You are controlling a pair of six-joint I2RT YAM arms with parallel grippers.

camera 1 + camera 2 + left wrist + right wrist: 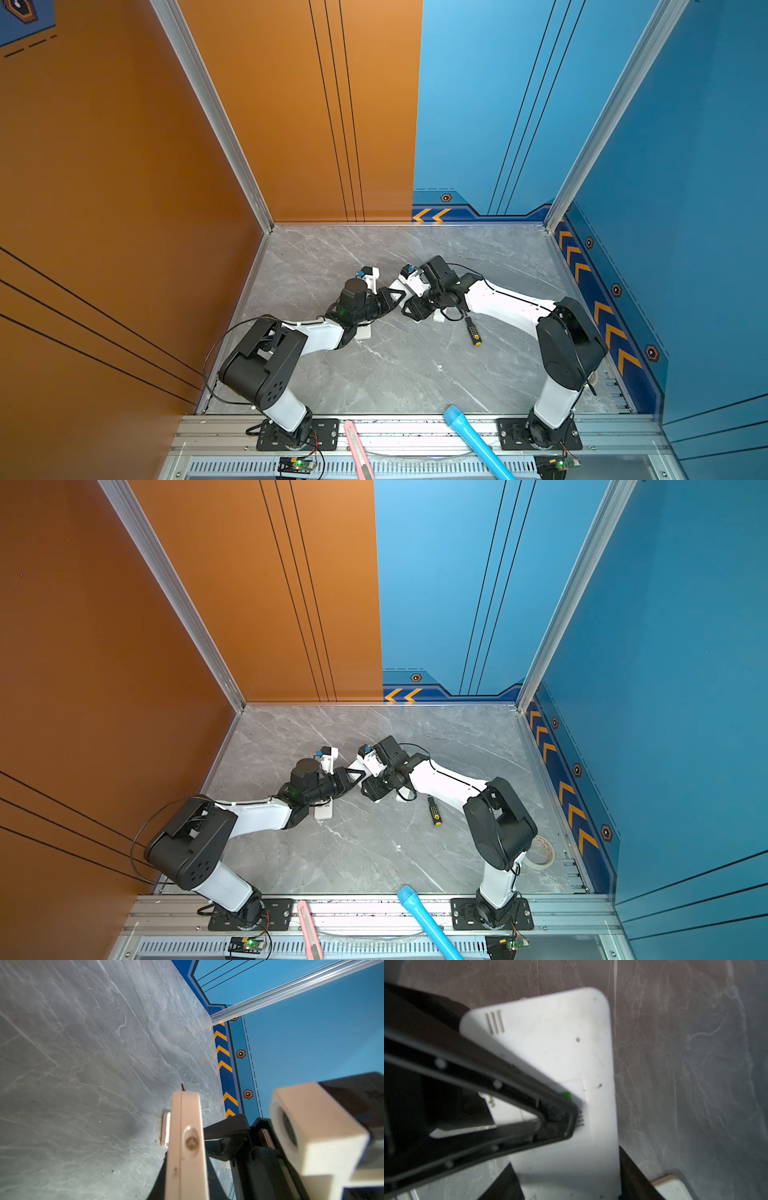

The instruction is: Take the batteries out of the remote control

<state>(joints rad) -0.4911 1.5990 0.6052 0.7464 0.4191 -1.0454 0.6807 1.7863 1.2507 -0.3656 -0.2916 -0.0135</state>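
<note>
- Judging by what shows, the unloading is at an early stage: no batteries lie loose anywhere on the bench (pixel 395 382) in either top view.
- The remote control (pixel 560 1043) is at the bench's centre, seemingly held clear of the surface, with its back towards the right wrist camera.
- The left hand (pixel 395 296) is clamped across the remote's thickness, one finger lying over the battery compartment.
- The right hand (pixel 566 1159) has its fingers apart at the remote's two long edges; whether they press on it I cannot tell.
- That compartment is the only container here, and its contents are mostly hidden. A green patch (pixel 566 1096) peeks out beside the left finger and is possibly a battery. Whether the cover is off I cannot tell.
- What is left, as I judge it, is exposing the cells and lifting each one out.
- A second remote (pixel 324 812) lies at 7 o'clock of the hands, under the left forearm, and a screwdriver (pixel 473 331) lies at 4 o'clock.
</note>
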